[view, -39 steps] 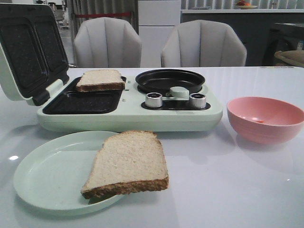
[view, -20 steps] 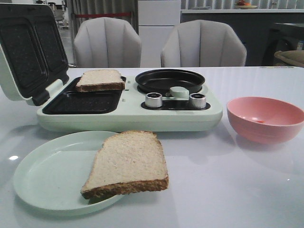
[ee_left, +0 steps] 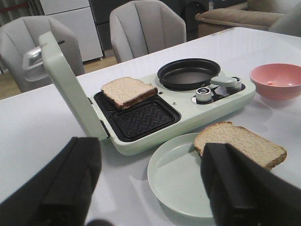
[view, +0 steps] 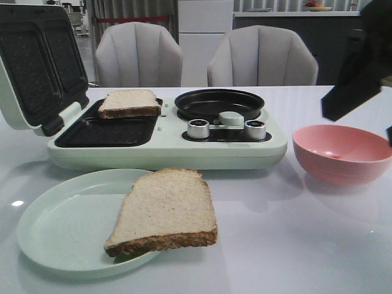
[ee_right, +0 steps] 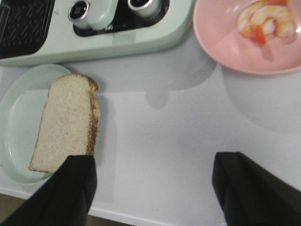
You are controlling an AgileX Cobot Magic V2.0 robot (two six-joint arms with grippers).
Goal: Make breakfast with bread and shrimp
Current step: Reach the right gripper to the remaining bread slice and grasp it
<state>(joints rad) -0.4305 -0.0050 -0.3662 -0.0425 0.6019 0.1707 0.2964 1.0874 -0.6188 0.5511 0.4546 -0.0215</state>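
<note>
While the right gripper (ee_right: 153, 188) hangs above the white table (view: 294, 245) with its fingers spread wide and nothing between them, the shrimp (ee_right: 265, 21) lies curled in the pink bowl (view: 342, 153) out ahead of its fingertips and off toward one side. One bread slice (view: 164, 211) sits near the other fingertip, resting half on the pale green plate (view: 67, 223) with its crust edge hanging over the rim. Further off from that gripper, the second slice (view: 130, 102) rests on the far plate of the open mint-green breakfast maker (view: 165, 147), whose black pan (view: 219, 103) stands empty beside it. Over at the left gripper (ee_left: 150, 183), the fingers are likewise wide apart and hold nothing; the plate and its slice lie just beyond them, and the breakfast maker further out.
</note>
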